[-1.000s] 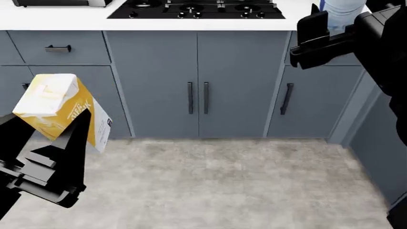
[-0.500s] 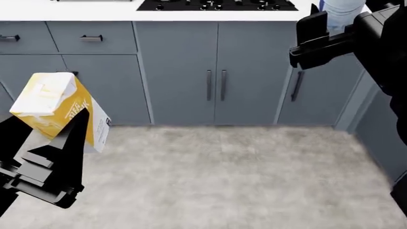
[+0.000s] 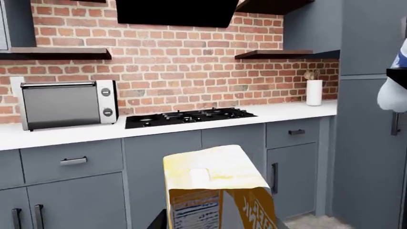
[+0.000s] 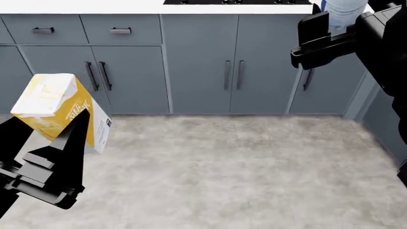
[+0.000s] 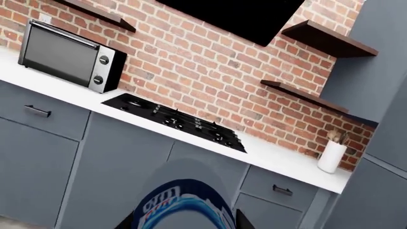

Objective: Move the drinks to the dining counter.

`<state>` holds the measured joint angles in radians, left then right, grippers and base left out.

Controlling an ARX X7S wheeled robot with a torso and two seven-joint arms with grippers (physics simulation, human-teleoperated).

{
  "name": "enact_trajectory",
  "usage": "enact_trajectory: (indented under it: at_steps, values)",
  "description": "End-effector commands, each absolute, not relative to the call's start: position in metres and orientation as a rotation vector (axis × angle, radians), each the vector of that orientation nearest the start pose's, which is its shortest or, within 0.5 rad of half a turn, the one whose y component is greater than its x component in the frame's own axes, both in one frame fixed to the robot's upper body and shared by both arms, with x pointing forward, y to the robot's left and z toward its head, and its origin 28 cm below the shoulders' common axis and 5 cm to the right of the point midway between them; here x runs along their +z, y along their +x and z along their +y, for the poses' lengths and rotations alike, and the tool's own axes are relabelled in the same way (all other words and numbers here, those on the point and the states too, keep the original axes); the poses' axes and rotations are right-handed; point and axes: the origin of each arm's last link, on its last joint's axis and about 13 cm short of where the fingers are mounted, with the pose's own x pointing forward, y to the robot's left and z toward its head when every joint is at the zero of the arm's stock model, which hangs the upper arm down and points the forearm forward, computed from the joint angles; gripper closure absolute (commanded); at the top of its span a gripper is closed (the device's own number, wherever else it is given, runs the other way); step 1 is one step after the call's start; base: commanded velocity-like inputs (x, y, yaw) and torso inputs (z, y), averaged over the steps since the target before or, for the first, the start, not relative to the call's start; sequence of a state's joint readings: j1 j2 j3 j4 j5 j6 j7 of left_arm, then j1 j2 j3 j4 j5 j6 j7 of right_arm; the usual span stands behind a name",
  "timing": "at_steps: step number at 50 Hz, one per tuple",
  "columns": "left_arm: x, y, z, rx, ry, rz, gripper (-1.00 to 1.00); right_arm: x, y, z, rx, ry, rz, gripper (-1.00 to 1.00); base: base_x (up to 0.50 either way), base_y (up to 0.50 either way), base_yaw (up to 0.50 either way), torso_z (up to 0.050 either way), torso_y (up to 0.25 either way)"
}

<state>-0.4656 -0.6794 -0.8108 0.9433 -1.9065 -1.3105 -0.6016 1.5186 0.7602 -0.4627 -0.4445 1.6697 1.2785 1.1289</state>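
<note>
Down at 8 o'clock in the head view, left gripper [image 4: 60,143] low and close, black fingers [image 4: 71,143] pointing up, squeezed tight on the juice carton [image 4: 60,110]. One yellow carton, white top, leaning a bit, held in the air over the grey floor [image 4: 235,171]. Same carton big and near in the left wrist view [image 3: 219,188].

Up at 2 o'clock, right gripper [image 4: 334,36] raised high, arm bent in from the side, clamped around the water bottle [image 4: 343,10]. One bottle, only its pale body showing there. Blue label close up in the right wrist view [image 5: 181,207].

Farther off at 12 o'clock, grey cupboards [image 4: 197,62] in a row. On the white worktop [image 3: 57,134]: one black hob [image 3: 188,117], one silver toaster oven [image 3: 64,103], one white pot [image 3: 314,92] of spoons. Behind, a brick wall [image 3: 190,67] and three dark shelves.
</note>
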Motion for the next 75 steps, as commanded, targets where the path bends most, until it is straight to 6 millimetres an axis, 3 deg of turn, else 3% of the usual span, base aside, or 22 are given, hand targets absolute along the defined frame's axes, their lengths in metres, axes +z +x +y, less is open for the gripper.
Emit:
enact_trajectory:
  at_steps: [1, 19, 75]
  values:
    - [0.2543, 0.1253, 0.283, -0.323, -0.004, -0.212, 1.0, 0.3591, 0.2158, -0.131, -0.065, -0.378, -0.166, 1.0, -0.41, 0.43, 0.0, 0.0, 0.0]
    - [0.2537, 0.1253, 0.2836, -0.321, -0.002, -0.211, 1.0, 0.3583, 0.215, -0.1324, -0.077, -0.375, -0.164, 1.0, -0.41, 0.42, 0.0, 0.001, 0.0]
    - [0.2549, 0.1242, 0.2838, -0.324, 0.005, -0.216, 1.0, 0.3571, 0.2166, -0.1301, -0.062, -0.402, -0.153, 1.0, -0.4, -0.06, 0.43, 0.0, 0.0]
